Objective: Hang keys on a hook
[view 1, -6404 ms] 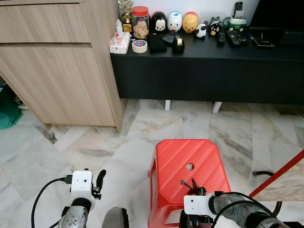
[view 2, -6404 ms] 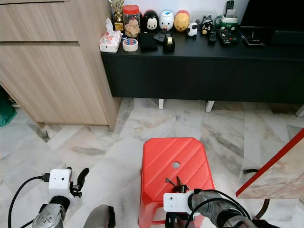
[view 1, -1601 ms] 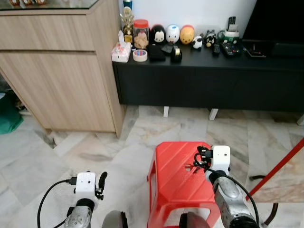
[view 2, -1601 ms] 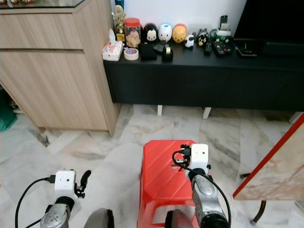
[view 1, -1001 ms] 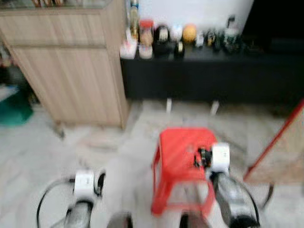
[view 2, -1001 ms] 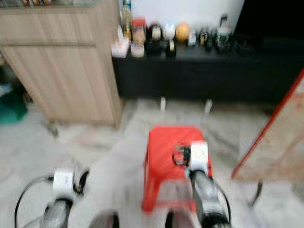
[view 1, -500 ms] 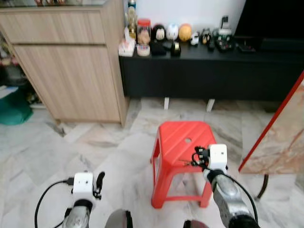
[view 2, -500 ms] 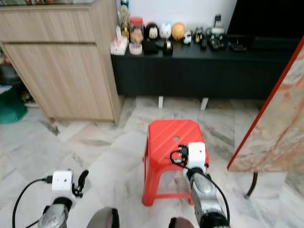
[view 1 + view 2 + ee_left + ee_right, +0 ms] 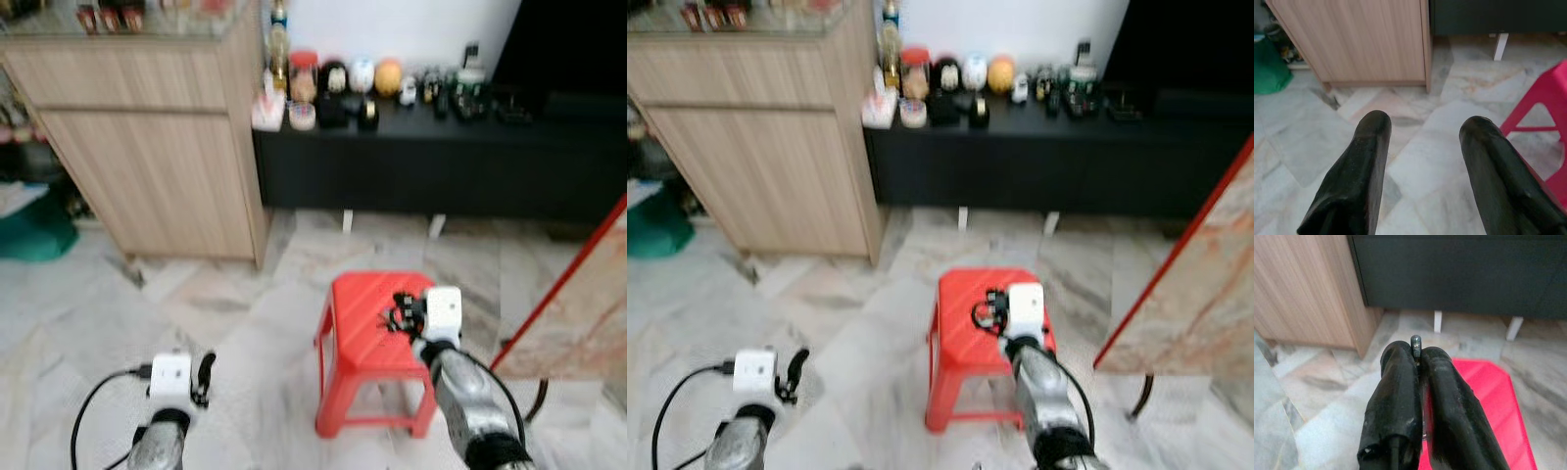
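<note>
1. Left eye view — the right gripper [image 9: 402, 313] is raised over one red stool [image 9: 370, 338], its fingers closed on the keys [image 9: 392, 318], a small dark cluster at the tips. The pick-up looks done; the carrying and the hanging are still to come, and no hook can be made out. The left gripper [image 9: 204, 377] hangs low over the marble floor [image 9: 118, 313].

2. Right eye view — the same scene, blurred: one wooden cabinet [image 9: 764, 147] and one long black console [image 9: 1058, 157] stand ahead, the console lined with figurines and remotes too soft to count. One red-edged marble panel [image 9: 1195, 294] leans at the robot's right.

3. Left wrist view — two black fingers [image 9: 1359, 176] stand well apart with nothing between them — an idle, empty hand above the floor.

4. Right wrist view — two fingers [image 9: 1396, 396] are pressed together, one small metal end of the keys poking out at the tips, the stool beneath.
</note>
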